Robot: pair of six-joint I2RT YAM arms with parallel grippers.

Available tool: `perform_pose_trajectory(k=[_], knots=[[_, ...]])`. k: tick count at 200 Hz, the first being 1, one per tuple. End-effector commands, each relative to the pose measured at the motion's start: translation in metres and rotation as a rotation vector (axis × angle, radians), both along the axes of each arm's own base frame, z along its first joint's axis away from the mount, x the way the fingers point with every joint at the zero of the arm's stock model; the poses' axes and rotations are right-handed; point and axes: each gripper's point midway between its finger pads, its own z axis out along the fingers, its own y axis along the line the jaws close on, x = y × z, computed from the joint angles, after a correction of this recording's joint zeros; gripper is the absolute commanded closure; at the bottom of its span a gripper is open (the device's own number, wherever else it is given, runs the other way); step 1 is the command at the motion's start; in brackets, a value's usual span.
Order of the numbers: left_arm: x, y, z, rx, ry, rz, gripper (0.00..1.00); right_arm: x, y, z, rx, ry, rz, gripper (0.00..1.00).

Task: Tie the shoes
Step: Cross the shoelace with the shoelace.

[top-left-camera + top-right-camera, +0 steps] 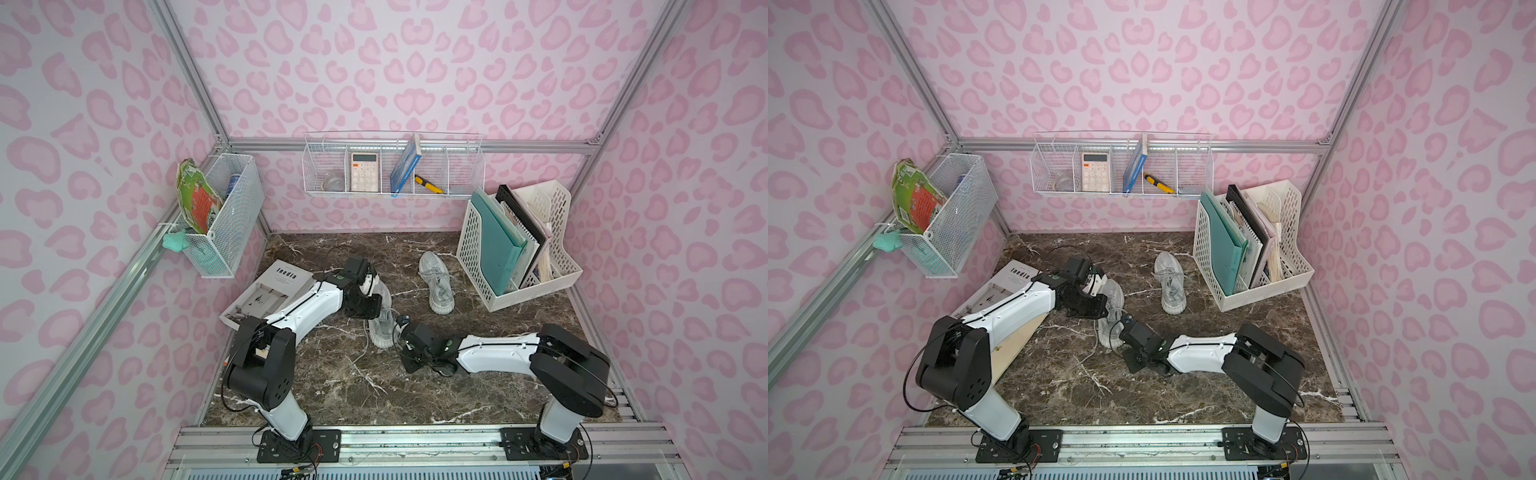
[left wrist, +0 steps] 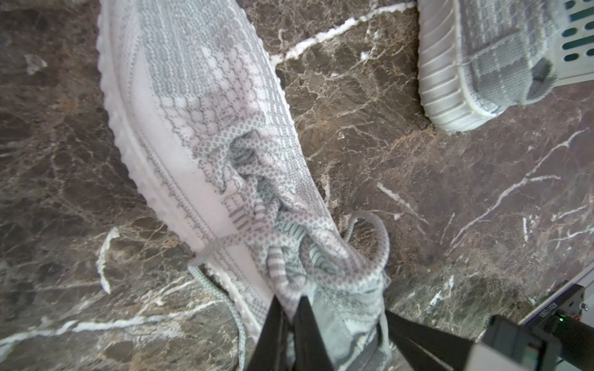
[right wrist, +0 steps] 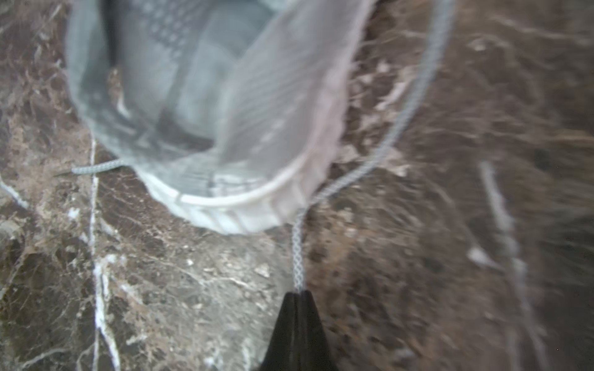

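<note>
Two light grey knit shoes lie on the dark marble table. The near shoe (image 1: 384, 332) (image 1: 1109, 332) lies between both arms, and the far shoe (image 1: 435, 282) (image 1: 1169, 286) lies behind it to the right. My left gripper (image 2: 291, 305) stands over the near shoe (image 2: 193, 96) and is shut on a folded bight of its flat lace (image 2: 289, 286) at the tongue. My right gripper (image 3: 299, 294) (image 1: 401, 322) sits just past the heel (image 3: 225, 208), shut on the thin lace (image 3: 369, 160) that curves round the shoe's side. In the left wrist view the far shoe's heel (image 2: 475, 64) shows.
A white book (image 1: 270, 291) lies under the left arm. A white perforated file organizer (image 1: 471, 245) with folders stands at the back right, close to the far shoe. Wire baskets hang on the back wall (image 1: 324, 166) and the left wall (image 1: 232, 232). A loose lace end (image 1: 365, 347) trails on the table.
</note>
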Motion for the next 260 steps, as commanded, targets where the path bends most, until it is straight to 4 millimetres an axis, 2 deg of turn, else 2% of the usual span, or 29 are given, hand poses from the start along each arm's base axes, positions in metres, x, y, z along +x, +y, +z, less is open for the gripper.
perform_pose_trajectory(k=[1, 41, 78, 89, 112, 130, 147, 169, 188, 210, 229, 260], knots=[[-0.006, -0.023, 0.013, -0.070, -0.045, -0.076, 1.00, 0.014, -0.019, 0.024, 0.105, 0.001, -0.041, 1.00], [-0.026, -0.046, 0.017, -0.076, -0.066, -0.151, 1.00, 0.040, -0.071, 0.082, 0.329, -0.036, -0.131, 1.00], [-0.038, -0.055, 0.004, -0.089, -0.020, -0.172, 1.00, 0.056, -0.100, 0.125, 0.432, -0.100, -0.182, 1.00], [-0.040, -0.059, -0.001, -0.102, 0.003, -0.178, 1.00, 0.058, -0.099, 0.136, 0.452, -0.125, -0.171, 1.00], [-0.041, -0.060, -0.001, -0.114, 0.015, -0.169, 0.76, 0.064, -0.090, 0.154, 0.473, -0.154, -0.125, 1.00], [-0.041, -0.053, 0.004, -0.094, -0.003, -0.132, 0.58, 0.072, -0.087, 0.163, 0.467, -0.171, -0.113, 1.00], [-0.042, -0.039, 0.006, -0.054, -0.015, -0.060, 0.49, 0.079, -0.086, 0.169, 0.480, -0.178, -0.109, 1.00], [-0.053, -0.015, -0.002, 0.016, 0.006, 0.045, 0.43, 0.084, -0.080, 0.176, 0.498, -0.184, -0.093, 1.00], [-0.069, 0.012, -0.021, 0.113, 0.048, 0.134, 0.42, 0.086, -0.074, 0.179, 0.520, -0.184, -0.076, 1.00], [-0.084, 0.034, -0.041, 0.205, 0.100, 0.191, 0.41, 0.089, -0.066, 0.182, 0.549, -0.177, -0.051, 1.00], [-0.089, 0.046, -0.050, 0.268, 0.112, 0.210, 0.41, 0.092, -0.058, 0.184, 0.558, -0.171, -0.023, 1.00], [-0.088, 0.045, -0.057, 0.296, 0.121, 0.180, 0.41, 0.098, -0.053, 0.185, 0.551, -0.169, -0.003, 1.00]])
